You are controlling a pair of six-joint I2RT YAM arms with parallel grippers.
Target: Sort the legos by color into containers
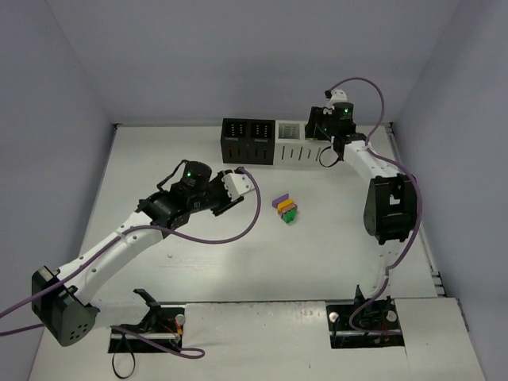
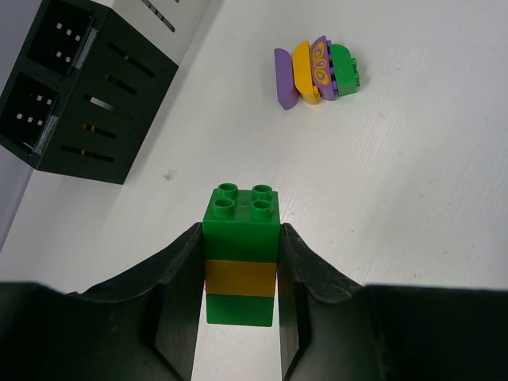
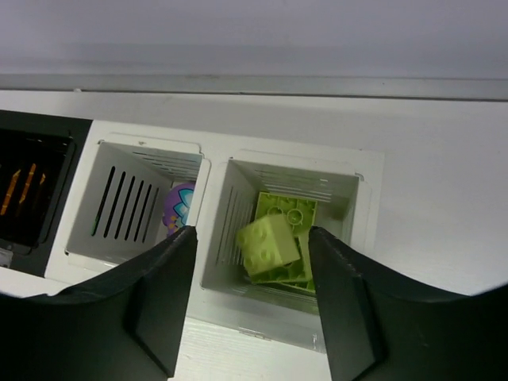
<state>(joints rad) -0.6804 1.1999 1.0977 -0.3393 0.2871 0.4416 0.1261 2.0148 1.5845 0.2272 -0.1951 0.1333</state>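
Dark green and orange-yellow plastic brick stack [image 2: 240,238] clamped in left jaws, short of the slotted black-and-white bin row [image 1: 250,152]; mixed colours, likely needing splitting; right jaws apart above its end white bin [image 3: 294,161], lime bricks [image 3: 278,242] inside.

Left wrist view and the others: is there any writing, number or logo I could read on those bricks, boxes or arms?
No readable words, numbers or logos anywhere.
Purple brick: a printed yellow oval pattern, no letters.
Purple piece in a white bin: a printed pattern, no letters.
Green-yellow-green stack in the left gripper: blank.
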